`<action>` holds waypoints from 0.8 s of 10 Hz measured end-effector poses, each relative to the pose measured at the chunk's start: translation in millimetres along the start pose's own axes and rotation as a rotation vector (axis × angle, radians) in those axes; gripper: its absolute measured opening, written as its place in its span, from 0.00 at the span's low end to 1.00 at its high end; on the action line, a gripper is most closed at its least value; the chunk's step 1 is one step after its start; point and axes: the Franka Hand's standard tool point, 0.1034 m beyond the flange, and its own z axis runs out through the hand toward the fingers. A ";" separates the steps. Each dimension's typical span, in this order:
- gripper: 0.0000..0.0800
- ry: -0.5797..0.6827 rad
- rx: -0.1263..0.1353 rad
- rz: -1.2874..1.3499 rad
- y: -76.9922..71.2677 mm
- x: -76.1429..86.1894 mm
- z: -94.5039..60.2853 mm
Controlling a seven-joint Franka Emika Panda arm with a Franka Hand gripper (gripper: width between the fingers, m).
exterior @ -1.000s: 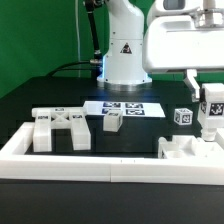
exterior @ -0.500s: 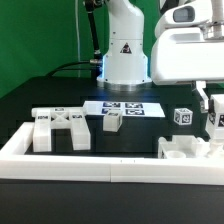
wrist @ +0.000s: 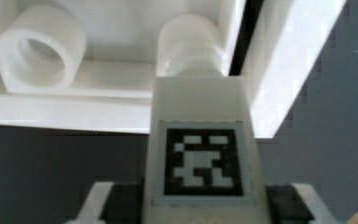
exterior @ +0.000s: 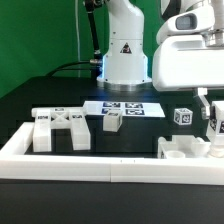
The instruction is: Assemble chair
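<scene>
Chunky white pieces lie unjoined on the table: a two-pronged piece with a cross brace at the exterior view's left, a small tagged block near the middle, and a tagged cube farther right. A long leg, its tag toward the wrist camera, hangs gripped in the end effector, with its rounded tip over a socketed piece.

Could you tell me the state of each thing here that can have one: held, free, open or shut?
gripper: shut on the long tagged chair piece.
long tagged chair piece: held, tip near the holed chair piece.
holed chair piece: on the table, one hole empty.
cross-shaped chair piece: lying free.
small tagged block: standing free.
other small tagged block: standing free.
</scene>
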 end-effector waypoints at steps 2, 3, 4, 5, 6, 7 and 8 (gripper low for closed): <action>0.36 -0.008 0.000 -0.004 0.0 -4.0 4.3; 0.36 -0.011 0.000 -0.005 -0.4 -5.6 5.8; 0.36 -0.015 0.000 -0.006 -0.7 -8.1 8.3; 0.36 -0.009 0.000 -0.007 -1.2 -7.9 8.7; 0.36 -0.001 0.000 -0.008 -1.9 -8.9 8.6; 0.36 0.018 -0.001 -0.011 -2.9 -10.9 8.4; 0.36 0.040 -0.001 -0.014 -4.1 -13.1 7.7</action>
